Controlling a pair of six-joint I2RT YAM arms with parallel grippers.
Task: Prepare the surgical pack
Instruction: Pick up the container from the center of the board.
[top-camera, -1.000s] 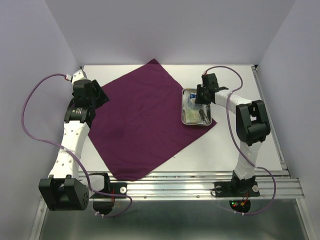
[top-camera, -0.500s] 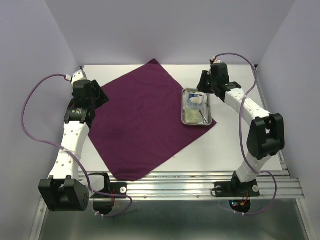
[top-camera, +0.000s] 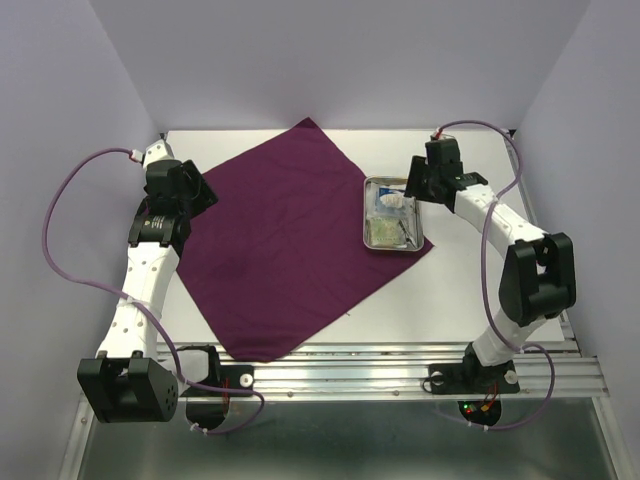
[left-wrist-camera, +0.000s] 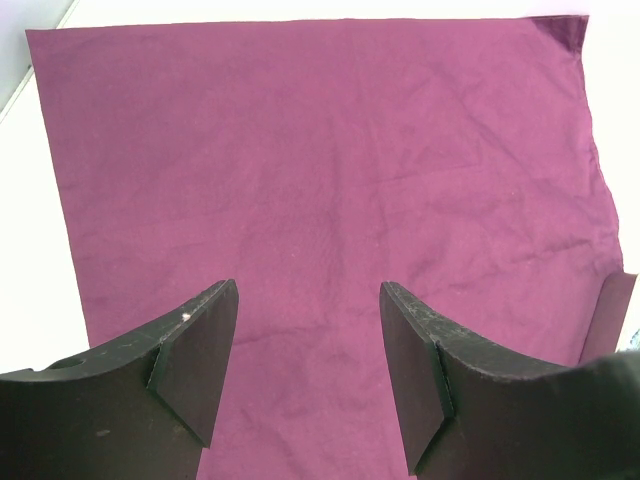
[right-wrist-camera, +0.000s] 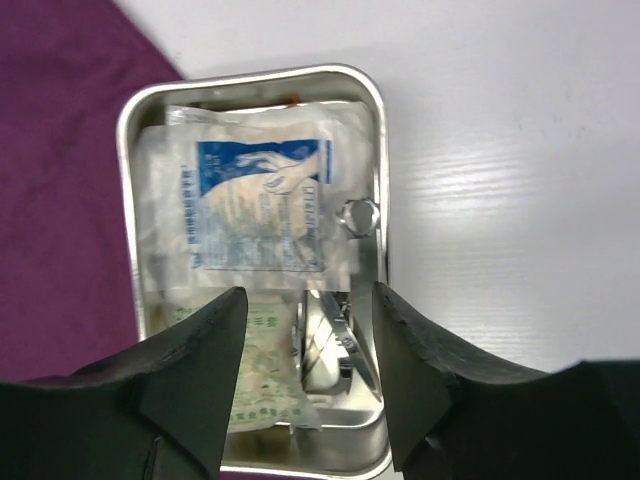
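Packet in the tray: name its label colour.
Blue with white print, on the packet; best in the right wrist view.

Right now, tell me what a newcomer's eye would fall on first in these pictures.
The large dark-purple cloth, spread flat like a diamond across the middle of the white table, dominates. At its right corner sits a shiny steel tray holding a clear packet with blue print, and the right claw hangs open just above it. The left claw hovers open over the cloth's left side.
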